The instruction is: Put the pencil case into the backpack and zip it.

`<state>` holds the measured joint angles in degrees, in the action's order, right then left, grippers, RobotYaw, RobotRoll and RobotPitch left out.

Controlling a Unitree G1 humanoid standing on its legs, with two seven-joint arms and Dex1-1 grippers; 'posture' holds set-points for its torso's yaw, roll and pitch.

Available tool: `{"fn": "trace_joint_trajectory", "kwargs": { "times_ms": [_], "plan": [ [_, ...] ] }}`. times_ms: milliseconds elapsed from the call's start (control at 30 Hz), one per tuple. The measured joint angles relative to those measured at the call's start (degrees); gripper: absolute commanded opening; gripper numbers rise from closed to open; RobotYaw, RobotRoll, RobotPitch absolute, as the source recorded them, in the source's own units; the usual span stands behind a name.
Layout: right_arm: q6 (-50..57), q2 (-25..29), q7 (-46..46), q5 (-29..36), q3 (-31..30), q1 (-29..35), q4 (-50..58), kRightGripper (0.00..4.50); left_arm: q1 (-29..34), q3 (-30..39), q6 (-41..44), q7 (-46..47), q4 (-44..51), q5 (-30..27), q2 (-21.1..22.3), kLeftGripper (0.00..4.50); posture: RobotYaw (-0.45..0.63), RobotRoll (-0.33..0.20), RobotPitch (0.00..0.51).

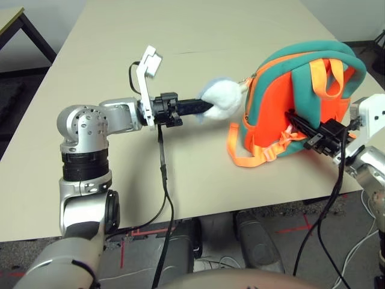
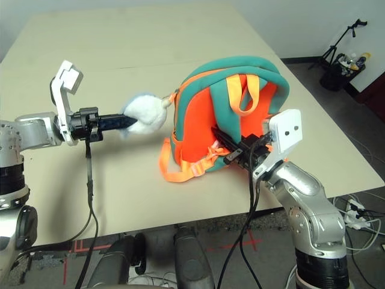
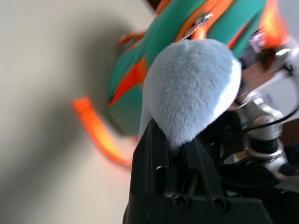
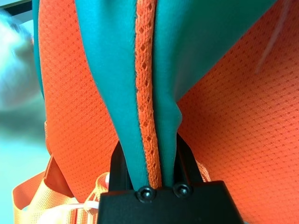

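The teal backpack (image 1: 304, 66) with orange panels stands upright on the table's right side, its strap side facing me. Its grey-white plush charm (image 1: 224, 99) hangs off its left side, and my left gripper (image 1: 209, 109) is shut on that charm; the left wrist view shows the plush (image 3: 191, 84) pinched between the black fingers (image 3: 149, 154). My right gripper (image 1: 293, 118) is shut on a teal, orange-edged fold (image 4: 140, 84) of the backpack at its back panel. The pencil case is out of view.
The beige table (image 1: 180, 36) stretches far behind and to the left of the backpack. Its front edge (image 1: 198, 212) runs close below the bag. Loose orange straps (image 1: 252, 158) trail toward that edge. Black cables (image 1: 163, 180) hang from both arms.
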<state>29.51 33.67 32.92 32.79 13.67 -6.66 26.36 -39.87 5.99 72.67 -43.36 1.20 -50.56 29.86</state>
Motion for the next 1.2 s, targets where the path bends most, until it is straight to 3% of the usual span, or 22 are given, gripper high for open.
{"fn": "trace_joint_trajectory", "kwargs": {
  "times_ms": [767,1067,1200],
  "plan": [
    [-0.6,-0.9,-1.1,-0.2,-0.5,-0.1,-0.8,0.21,-3.6,-26.6,-24.5,-20.8,-19.3,24.6,-1.1,0.07,-0.17,0.0,0.162],
    [-1.0,-1.0,-1.4,-0.3,-0.5,0.1,-0.8,0.21,-4.2,-24.6,-30.0,-23.0,-21.7,28.2,-3.0,0.07,-0.17,0.0,0.155],
    [-1.5,-1.1,-1.5,-0.9,-0.5,0.0,-0.8,0.21,-4.1,-20.3,-29.6,-22.4,-19.1,27.0,-3.0,1.36,-0.16,0.0,0.152]
  ]
}}
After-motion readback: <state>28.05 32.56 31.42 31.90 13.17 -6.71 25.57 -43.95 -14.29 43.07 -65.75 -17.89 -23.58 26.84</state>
